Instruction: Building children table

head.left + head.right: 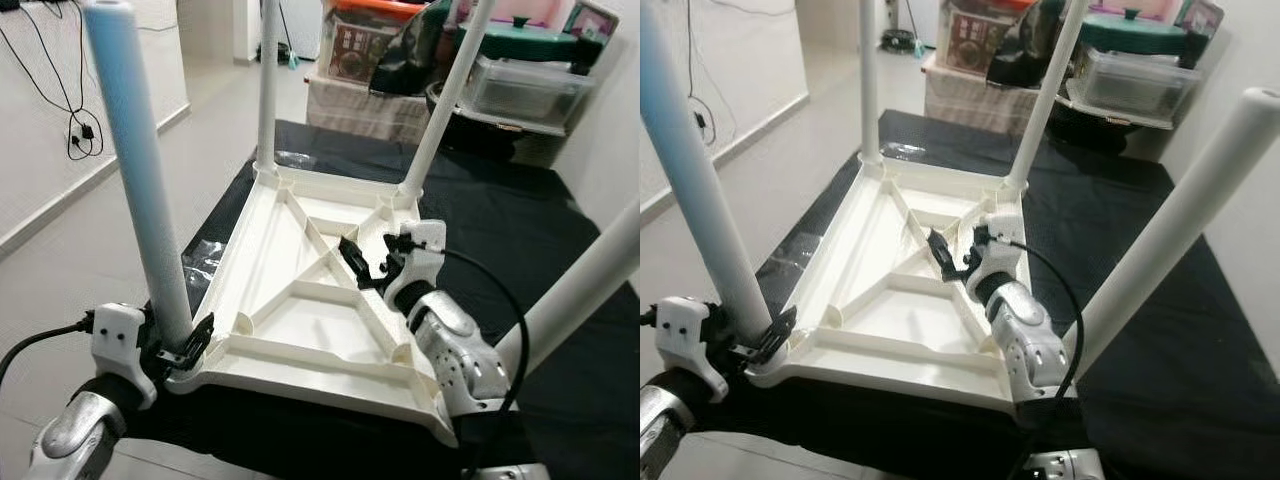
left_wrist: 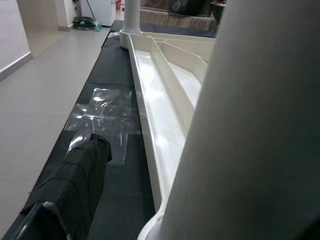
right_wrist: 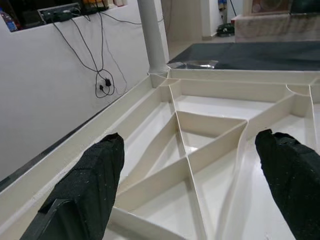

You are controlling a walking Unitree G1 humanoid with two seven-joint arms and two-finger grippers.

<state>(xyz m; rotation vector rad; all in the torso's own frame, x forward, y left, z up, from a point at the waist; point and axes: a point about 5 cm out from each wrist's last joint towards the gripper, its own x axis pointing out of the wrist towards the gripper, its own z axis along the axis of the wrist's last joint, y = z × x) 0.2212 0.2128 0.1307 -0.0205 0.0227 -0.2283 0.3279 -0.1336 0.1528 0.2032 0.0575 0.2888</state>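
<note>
The white children's table (image 1: 300,335) lies upside down on a black mat (image 1: 520,220), with its ribbed underside up. Four legs stand up from its corners: the near-left leg (image 1: 135,170), far-left leg (image 1: 267,90), far-right leg (image 1: 445,100) and near-right leg (image 1: 1180,220). My left gripper (image 1: 186,346) is at the foot of the near-left leg. In the left wrist view one finger (image 2: 80,185) stands a gap away from that leg (image 2: 250,125). My right gripper (image 1: 365,262) hovers open over the middle ribs (image 3: 187,160), holding nothing.
Crumpled clear plastic (image 2: 100,115) lies on the mat by the table's left rim. Storage boxes and a shelf with a lidded bin (image 1: 520,85) stand at the back. Cables (image 1: 80,130) hang on the left wall above bare tiled floor (image 1: 70,250).
</note>
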